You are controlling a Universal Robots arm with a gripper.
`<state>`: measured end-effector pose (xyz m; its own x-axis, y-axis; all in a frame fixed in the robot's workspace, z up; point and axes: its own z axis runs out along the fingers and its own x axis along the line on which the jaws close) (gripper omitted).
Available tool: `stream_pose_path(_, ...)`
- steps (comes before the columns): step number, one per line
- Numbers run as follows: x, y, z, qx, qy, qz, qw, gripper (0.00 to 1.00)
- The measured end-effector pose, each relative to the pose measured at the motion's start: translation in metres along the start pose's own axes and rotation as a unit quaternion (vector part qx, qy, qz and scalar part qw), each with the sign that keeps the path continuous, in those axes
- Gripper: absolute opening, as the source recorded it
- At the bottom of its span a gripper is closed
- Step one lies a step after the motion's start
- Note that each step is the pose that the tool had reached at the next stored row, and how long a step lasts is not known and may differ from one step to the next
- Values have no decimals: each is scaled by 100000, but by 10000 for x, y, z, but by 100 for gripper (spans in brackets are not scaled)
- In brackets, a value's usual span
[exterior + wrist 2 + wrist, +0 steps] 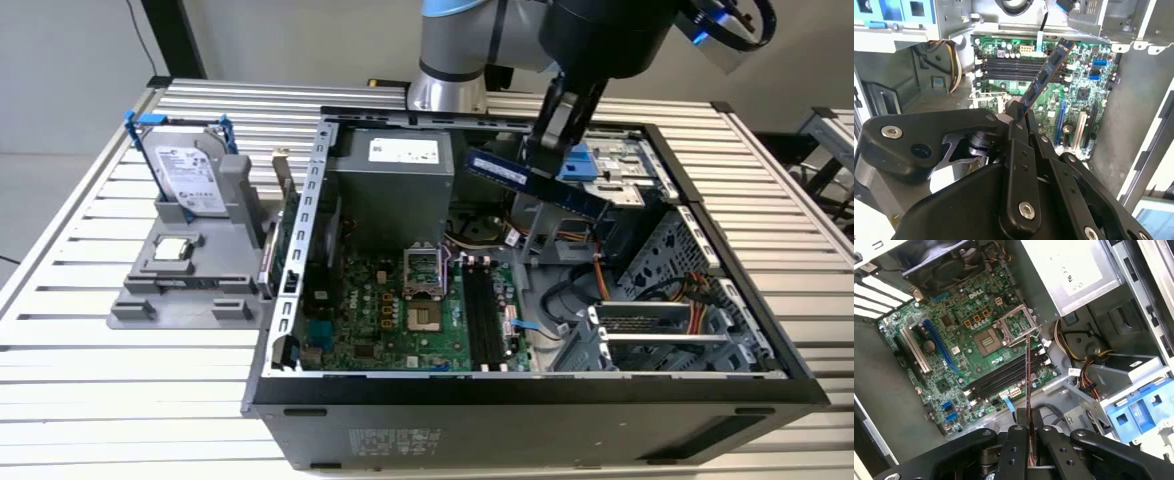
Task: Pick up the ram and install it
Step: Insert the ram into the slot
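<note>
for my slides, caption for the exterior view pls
Gripper holds the ram tilted above the open computer case and its motherboard.

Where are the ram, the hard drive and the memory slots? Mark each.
ram point(1046, 74), second wrist view, middle of the stick.
hard drive point(187, 168), exterior view, its labelled face.
memory slots point(483, 318), exterior view, middle of the black slots.

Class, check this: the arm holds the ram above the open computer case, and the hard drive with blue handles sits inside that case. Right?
Wrong on one point: the hard drive stands in a grey holder outside the case, as the exterior view shows. The gripper does hold the ram above the case.
</note>
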<state>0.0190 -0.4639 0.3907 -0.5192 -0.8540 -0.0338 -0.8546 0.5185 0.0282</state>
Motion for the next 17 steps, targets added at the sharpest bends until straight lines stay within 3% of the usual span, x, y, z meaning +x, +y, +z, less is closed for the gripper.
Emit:
stream_pose_path(4,0,0,0,105,-81,2993,99955,0)
stream_pose_path(8,0,0,0,203,-155,5806,99831,0)
stream_pose_path(13,0,0,1,316,-248,9139,99581,0)
stream_pose_path(17,0,0,0,405,-307,11623,99321,0)
